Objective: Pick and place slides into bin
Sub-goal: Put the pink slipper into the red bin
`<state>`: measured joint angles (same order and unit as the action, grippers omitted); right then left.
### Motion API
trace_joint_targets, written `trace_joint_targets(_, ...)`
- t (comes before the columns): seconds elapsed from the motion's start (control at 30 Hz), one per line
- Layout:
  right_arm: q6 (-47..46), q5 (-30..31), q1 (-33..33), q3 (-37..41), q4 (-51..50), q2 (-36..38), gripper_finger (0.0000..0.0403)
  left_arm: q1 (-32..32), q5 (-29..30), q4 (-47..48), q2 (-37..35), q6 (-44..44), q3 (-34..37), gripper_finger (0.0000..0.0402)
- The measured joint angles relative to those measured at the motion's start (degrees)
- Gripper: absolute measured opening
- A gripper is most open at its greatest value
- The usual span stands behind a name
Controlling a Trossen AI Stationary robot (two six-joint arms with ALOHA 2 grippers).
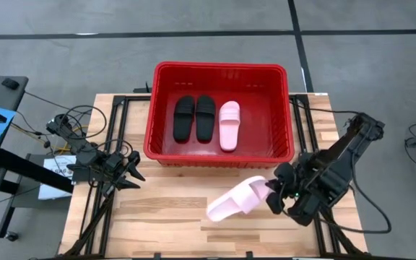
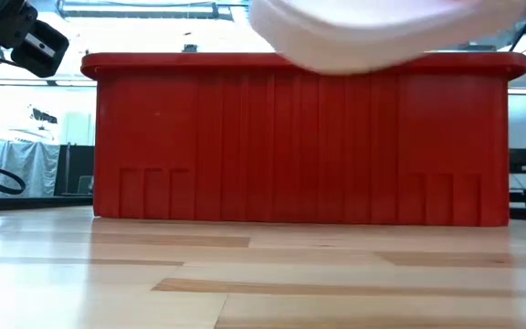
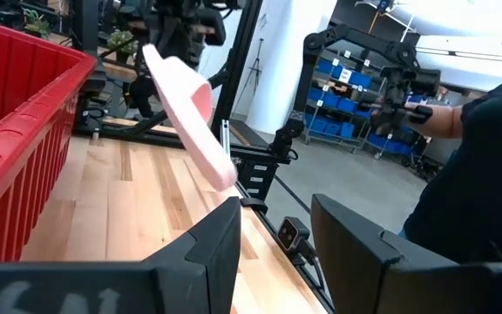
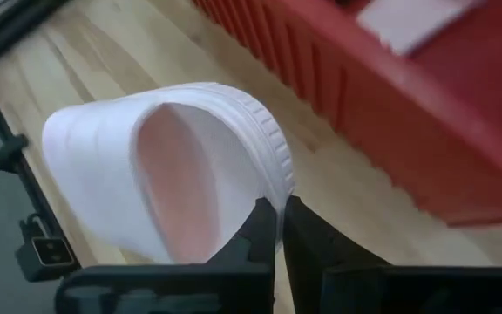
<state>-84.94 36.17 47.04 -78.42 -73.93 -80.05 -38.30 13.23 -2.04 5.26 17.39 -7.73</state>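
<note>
Bin (image 1: 280,108): red basket at the table's far middle — holds two black slides (image 1: 194,118) and one pink slide (image 1: 229,125), side by side.
Right gripper (image 1: 271,193): fingers pinched on the rim of the second pink slide (image 1: 235,201), lifted above the table — just before the bin's front wall.
Left gripper (image 1: 133,173): fingers apart, holding nothing, near the bin's left front corner.

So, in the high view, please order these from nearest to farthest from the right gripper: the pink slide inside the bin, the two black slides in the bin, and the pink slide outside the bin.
Measured from the right gripper, shut on the first item:
1. Pink slide outside the bin, held at the gripper, in front of the bin.
2. Pink slide in the bin, right of the black ones.
3. Black slide, middle.
4. Black slide, leftmost.
</note>
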Motion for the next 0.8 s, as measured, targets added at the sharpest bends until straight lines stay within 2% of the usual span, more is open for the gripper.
trace_joint_targets(0.43,21.30,3.03,-7.88,-10.65,0.09,0.28,0.0000,0.01,0.00,0.02,0.00,0.00,0.00,0.0132)
trace_joint_targets(0.8,41.41,3.38,-17.00,-20.85,0.11,0.26,0.0000,0.01,0.01,0.02,0.00,0.00,0.00,0.0132)
